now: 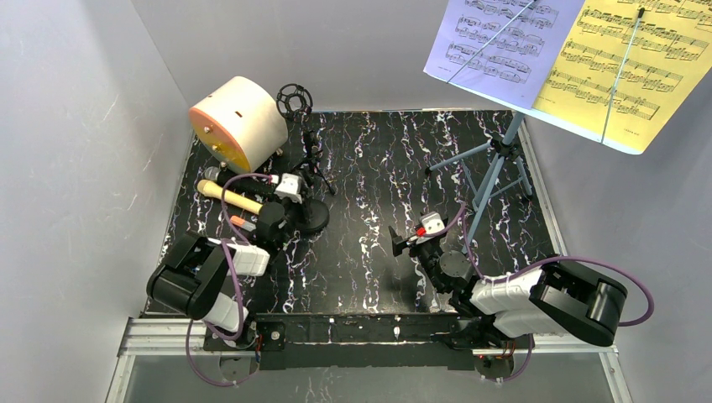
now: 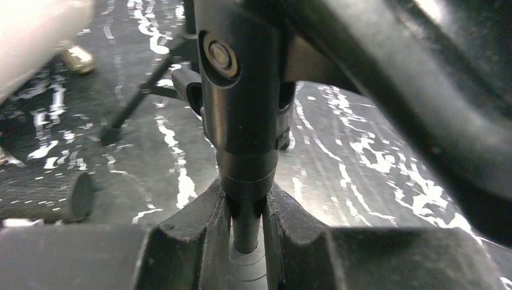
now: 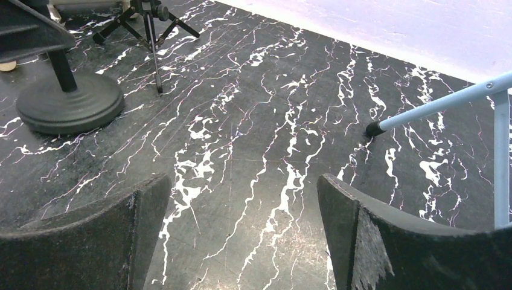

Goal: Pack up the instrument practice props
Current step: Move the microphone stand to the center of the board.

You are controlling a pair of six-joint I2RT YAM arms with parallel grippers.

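Near the big cream cylinder [image 1: 239,117] lies a cream microphone [image 1: 231,198]

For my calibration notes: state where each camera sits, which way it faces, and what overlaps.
Top view: above and behind the arms, looking down on the table; both arms and their bases show.
Left wrist: on the left arm, looking along the left end effector, shut on the round-base stand pole; both fingers show.
Right wrist: low over the table, facing across it past the open right end effector; both fingers show.
Shared: right wrist and top views both catch the round-base stand and the blue music stand leg.
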